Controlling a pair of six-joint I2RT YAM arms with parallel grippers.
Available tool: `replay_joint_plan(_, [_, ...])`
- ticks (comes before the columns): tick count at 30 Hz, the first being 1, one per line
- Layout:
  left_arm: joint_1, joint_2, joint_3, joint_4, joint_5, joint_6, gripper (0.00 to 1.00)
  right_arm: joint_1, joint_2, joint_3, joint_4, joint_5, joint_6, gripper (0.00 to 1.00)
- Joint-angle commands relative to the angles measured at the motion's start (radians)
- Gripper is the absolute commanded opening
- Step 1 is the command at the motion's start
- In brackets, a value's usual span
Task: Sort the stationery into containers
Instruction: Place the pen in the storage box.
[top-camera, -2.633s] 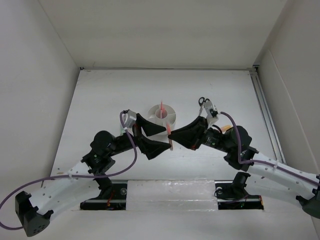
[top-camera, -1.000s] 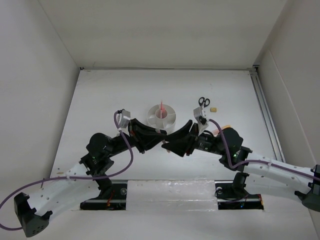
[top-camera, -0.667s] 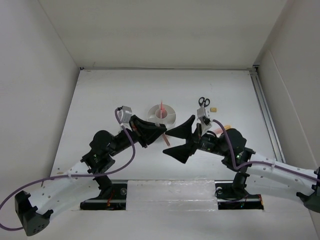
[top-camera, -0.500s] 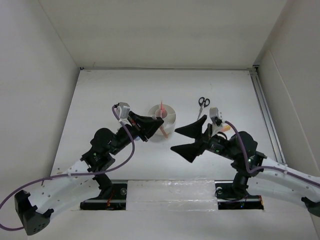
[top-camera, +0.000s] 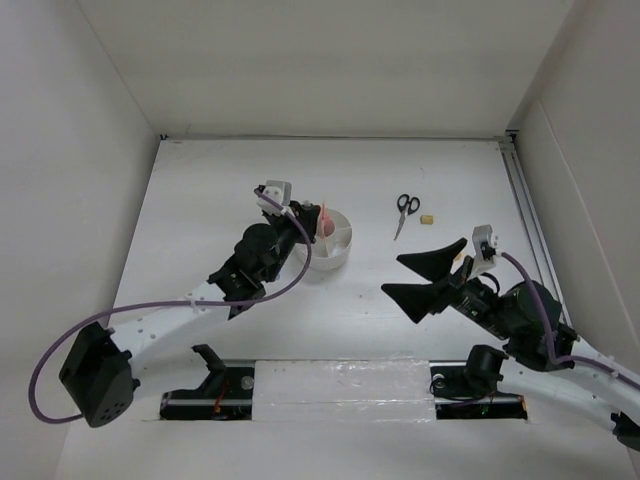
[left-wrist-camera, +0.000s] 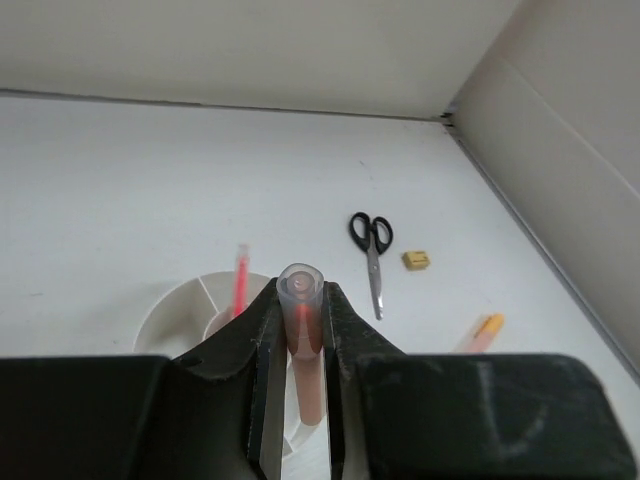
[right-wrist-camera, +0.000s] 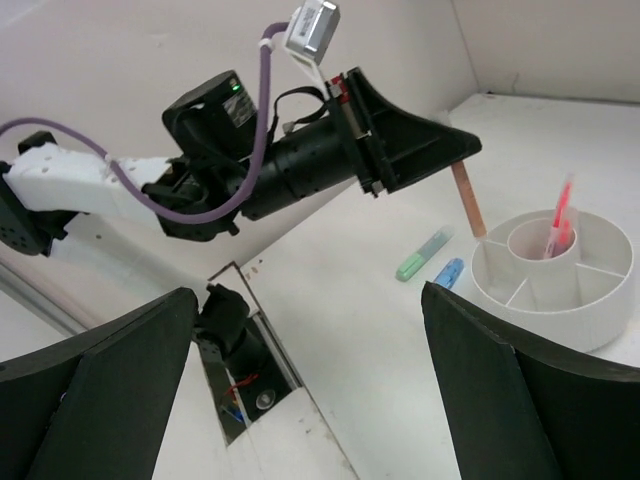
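Note:
My left gripper (left-wrist-camera: 300, 292) is shut on a thin pink pen (left-wrist-camera: 303, 345), which hangs point down over an outer compartment of the round white organizer (left-wrist-camera: 180, 312). Another pink pen (left-wrist-camera: 240, 280) stands in its centre cup. From the right wrist view the held pen (right-wrist-camera: 468, 205) dips just inside the organizer's (right-wrist-camera: 560, 300) rim. My right gripper (top-camera: 425, 275) stands wide open and empty, right of the organizer (top-camera: 338, 260). Black-handled scissors (top-camera: 404, 210) and a tan eraser (top-camera: 428, 218) lie behind it. An orange-yellow marker (left-wrist-camera: 482, 330) lies near it. Green (right-wrist-camera: 424, 255) and blue (right-wrist-camera: 449, 272) markers lie beside the organizer.
White walls close in the table at the back and both sides. A rail (top-camera: 530, 215) runs along the right edge. The arm bases and a taped strip (top-camera: 340, 385) sit at the near edge.
Both grippers were at the pen in front of the organizer. The right gripper opened and drew back to the right; the left carried the pen up to the organizer.

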Motion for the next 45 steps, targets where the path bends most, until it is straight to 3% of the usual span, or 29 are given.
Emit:
replay_joint_plan(1, [0.004,0.047,0.081,0.130,-0.077,0.067,0.00,0.007,-0.028,-0.008,-0.047,0.008,0.001,1.00])
replay_joint_plan(17, [0.013,0.284,0.182,0.193,-0.136,0.125,0.00,0.007,-0.038,-0.018,-0.066,-0.046,0.001,1.00])
replay_joint_plan(45, [0.033,0.371,0.133,0.212,-0.155,0.096,0.00,0.007,-0.038,-0.018,-0.066,-0.065,0.001,1.00])
